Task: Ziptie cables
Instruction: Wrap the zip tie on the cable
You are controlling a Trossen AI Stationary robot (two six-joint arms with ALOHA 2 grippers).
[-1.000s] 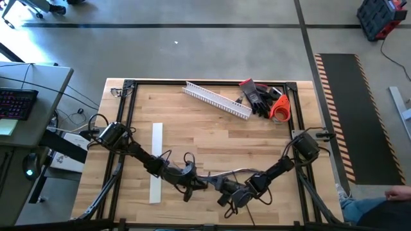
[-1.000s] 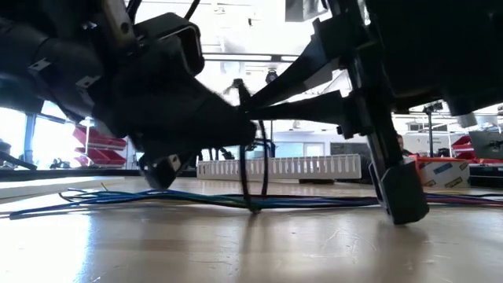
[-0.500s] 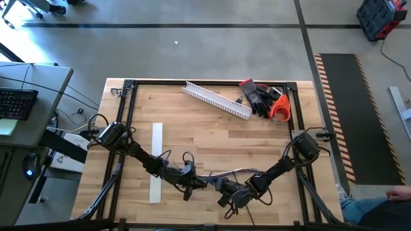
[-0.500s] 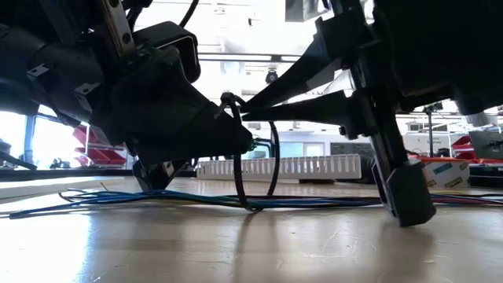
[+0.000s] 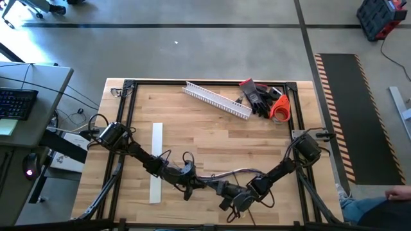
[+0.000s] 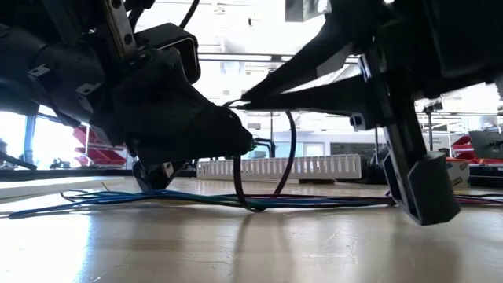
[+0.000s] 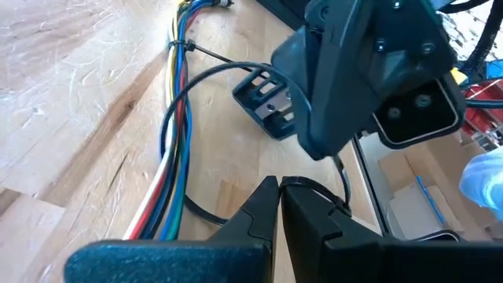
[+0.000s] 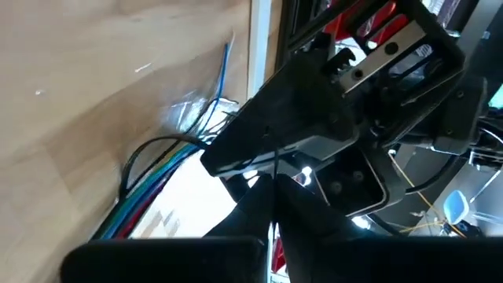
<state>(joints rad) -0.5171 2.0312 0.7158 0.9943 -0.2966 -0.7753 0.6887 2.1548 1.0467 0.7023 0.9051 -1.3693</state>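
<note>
The cables (image 5: 239, 171) lie as a multicoloured bunch along the wooden table near its front edge (image 6: 118, 200) (image 7: 176, 134) (image 8: 145, 200). A black zip tie (image 6: 289, 157) stands as a loop around them, its bottom under the bunch. My left gripper (image 5: 209, 185) (image 7: 279, 189) comes from the table's left and is shut on the tie. My right gripper (image 5: 223, 188) (image 8: 271, 185) comes from the right, tip to tip with it, also shut on the tie. A second black tie (image 7: 187, 47) binds the bunch farther along. My left gripper pinches one strand of the zip tie (image 7: 305, 187) between its two fingertips, coming nearly level from the table's left. From there the strand drops to the cables (image 6: 237, 177). My right gripper pinches the tie's other end (image 6: 234, 102) at its fingers' free ends, slanting slightly down from the table's right. The strand curves down from there (image 6: 292, 137) and passes under the bunch, which rests on the table.
A flat white strip (image 5: 156, 162) lies under the left arm. A white slotted channel (image 5: 217, 99), dark gloves (image 5: 259, 97) and an orange tool (image 5: 279, 108) lie at the far right. A person's leg (image 5: 376, 208) shows beyond the table's right near corner.
The zip tie's loop has grown wider: its right-hand strand has bowed out toward the table's right, while its bottom has stayed under the cables. Both grippers have stayed shut on it.
</note>
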